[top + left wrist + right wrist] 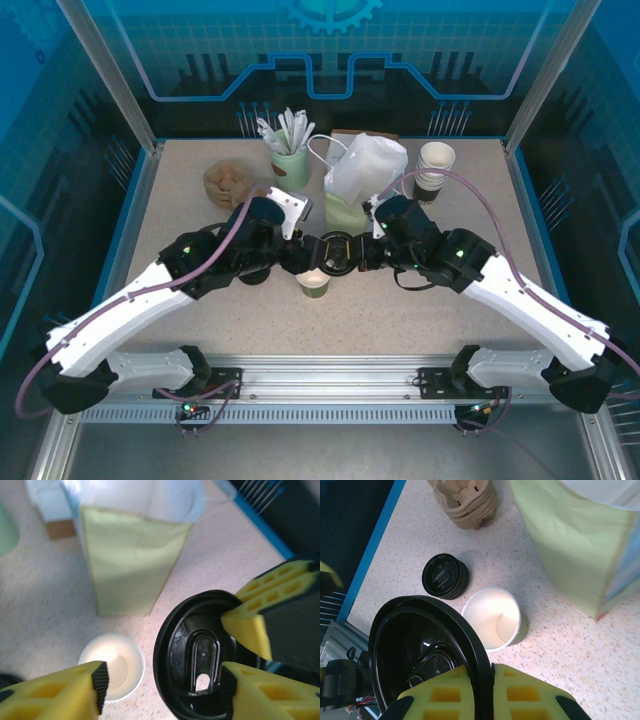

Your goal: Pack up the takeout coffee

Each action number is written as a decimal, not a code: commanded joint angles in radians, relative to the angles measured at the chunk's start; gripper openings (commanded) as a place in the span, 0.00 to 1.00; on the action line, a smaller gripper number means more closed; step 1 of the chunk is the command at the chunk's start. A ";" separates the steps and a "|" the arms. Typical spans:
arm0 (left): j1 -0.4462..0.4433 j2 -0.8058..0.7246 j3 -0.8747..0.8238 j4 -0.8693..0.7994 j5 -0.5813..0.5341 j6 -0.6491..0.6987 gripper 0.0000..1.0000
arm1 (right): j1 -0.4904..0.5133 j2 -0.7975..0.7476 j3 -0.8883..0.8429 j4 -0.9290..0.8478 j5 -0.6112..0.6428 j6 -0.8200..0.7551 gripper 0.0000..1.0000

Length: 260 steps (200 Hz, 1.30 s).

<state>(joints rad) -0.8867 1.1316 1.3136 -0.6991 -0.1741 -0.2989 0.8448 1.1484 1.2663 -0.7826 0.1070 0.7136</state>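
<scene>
Lidding step: my right gripper (pixel 487 680) pinches the black lid (pixel 420 640), while the left gripper (pixel 162 685) is spread around it. Next, I reckon, level it over the open cup (pixel 495 617) at the middle of the tabletop (pixel 580 680) and press down.

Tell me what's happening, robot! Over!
Left gripper open. Right gripper shut on black lid. Cup lidless on table, outside bag. Nothing blocking it.

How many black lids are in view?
2 at least: one lid in the right fingers; a stack beside the open cup may hold more.
</scene>
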 commanded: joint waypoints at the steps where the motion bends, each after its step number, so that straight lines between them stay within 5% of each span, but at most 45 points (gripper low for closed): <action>1: -0.006 -0.049 -0.036 0.150 0.093 0.198 0.65 | -0.055 -0.059 0.020 -0.149 -0.061 -0.011 0.00; 89: -0.032 -0.099 -0.315 0.577 0.461 0.810 0.67 | -0.372 -0.183 -0.022 -0.501 -0.357 -0.098 0.00; 118: -0.120 -0.068 -0.393 0.658 0.409 1.022 0.74 | -0.463 -0.175 -0.058 -0.521 -0.481 -0.141 0.00; 260: -0.209 0.064 -0.412 0.704 0.248 1.168 0.56 | -0.510 -0.101 -0.117 -0.442 -0.583 -0.164 0.00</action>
<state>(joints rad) -1.0893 1.1854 0.9184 -0.0109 0.0929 0.8200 0.3523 1.0412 1.1606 -1.2369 -0.4370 0.5632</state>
